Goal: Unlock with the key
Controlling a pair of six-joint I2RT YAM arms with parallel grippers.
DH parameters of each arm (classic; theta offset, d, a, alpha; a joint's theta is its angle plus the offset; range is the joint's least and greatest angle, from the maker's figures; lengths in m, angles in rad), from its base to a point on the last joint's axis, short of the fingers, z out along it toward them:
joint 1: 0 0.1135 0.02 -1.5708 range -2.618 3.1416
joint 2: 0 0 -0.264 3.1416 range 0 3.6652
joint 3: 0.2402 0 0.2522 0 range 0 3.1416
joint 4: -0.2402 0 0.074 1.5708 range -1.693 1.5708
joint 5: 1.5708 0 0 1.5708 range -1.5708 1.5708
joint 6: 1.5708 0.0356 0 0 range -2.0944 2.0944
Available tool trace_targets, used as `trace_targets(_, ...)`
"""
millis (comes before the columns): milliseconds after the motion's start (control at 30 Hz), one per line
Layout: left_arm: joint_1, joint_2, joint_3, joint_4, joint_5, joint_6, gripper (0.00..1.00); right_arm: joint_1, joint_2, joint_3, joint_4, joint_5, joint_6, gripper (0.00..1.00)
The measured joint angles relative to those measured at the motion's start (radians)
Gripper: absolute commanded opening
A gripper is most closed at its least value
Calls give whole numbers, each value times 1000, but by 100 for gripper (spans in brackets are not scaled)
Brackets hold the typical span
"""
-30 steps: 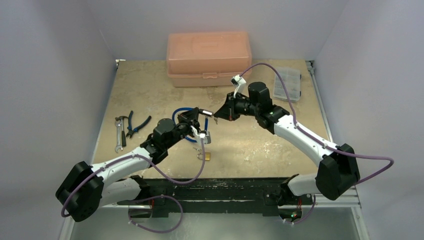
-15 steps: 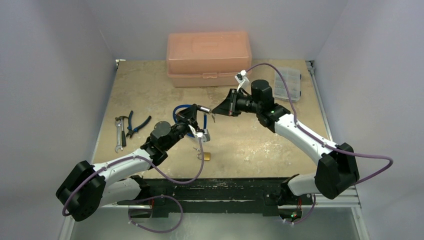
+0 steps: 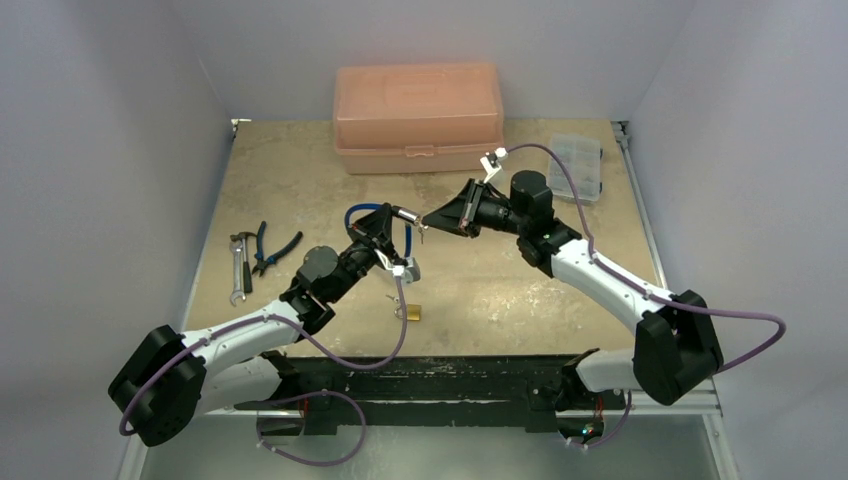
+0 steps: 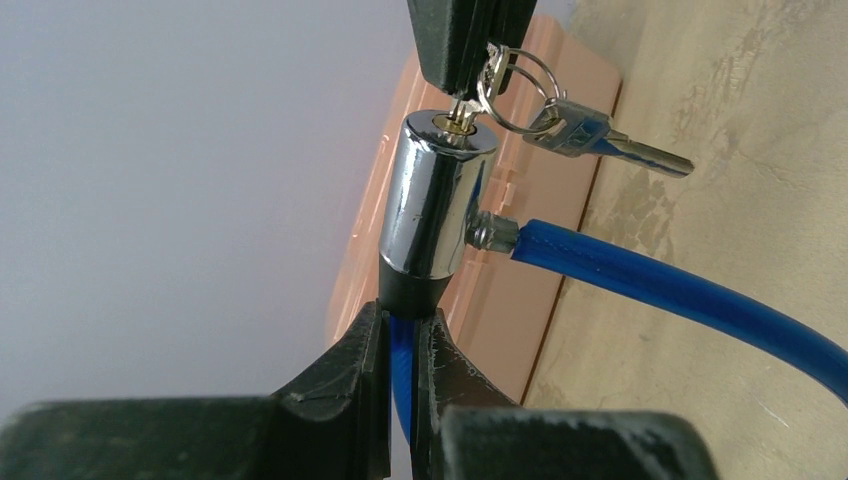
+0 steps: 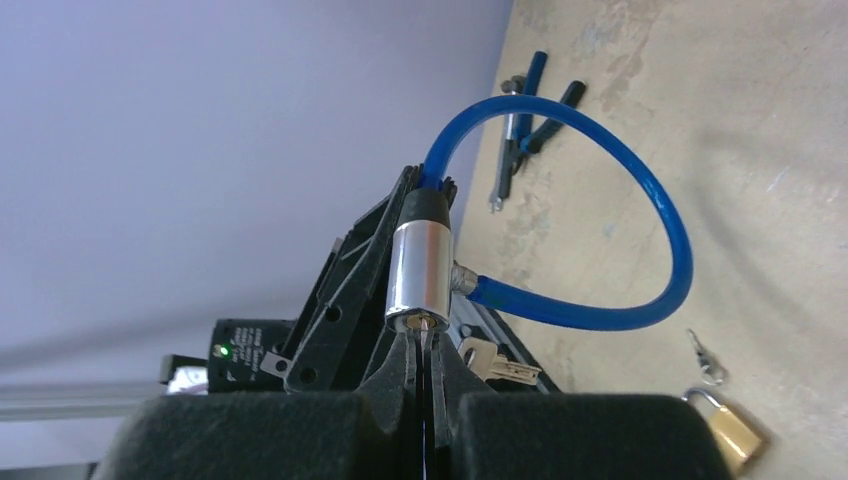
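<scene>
The step in hand is the turning of the key. The small silver metal key [image 4: 460, 108] sits in the keyway on the end face of the shiny chrome lock cylinder [image 4: 435, 200] of the blue sheathed cable [image 4: 660, 285]. Only a short stub of it shows between the cylinder and the fingertips. The right gripper [image 5: 425, 352] is clenched on the key's head. In its own wrist view the two black fingers meet, and the blade runs straight out from between them into the cylinder.

A thin wire ring [image 4: 520, 75] hangs from the head, and a spare key dangles free on it to one side. The left gripper [image 4: 400, 325] is clamped on the cable just behind the black collar at the cylinder's other end, where the cable enters. It holds the lock in the air over the middle of the table, a little toward the left edge. The two grippers face each other along the cylinder's axis with the key between them.

Whether the key is fully home cannot be told. The next move likely calls for a wrist roll of the right arm about the key's axis. The left would have to hold firm against the twist, and sideways force would have to be kept low, since a thin blade may bend.

A little brass padlock [image 3: 408, 312] lies toward the near edge, with a tiny loose silver key [image 5: 707, 358] just beside it — both well apart from the grippers.
</scene>
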Motion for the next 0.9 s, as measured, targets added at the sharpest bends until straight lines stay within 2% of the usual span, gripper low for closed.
trace_targets(233,-16,0,-7,40,-22,24,0,0,-10,-132,239,6,299,0)
trace_targets(533,-34,0,-8,115,-45,45,0,1,-11,-193,410,14,571,0)
trace_targets(900,-58,34,-8,183,-119,89,0,13,-8,-212,463,69,821,0)
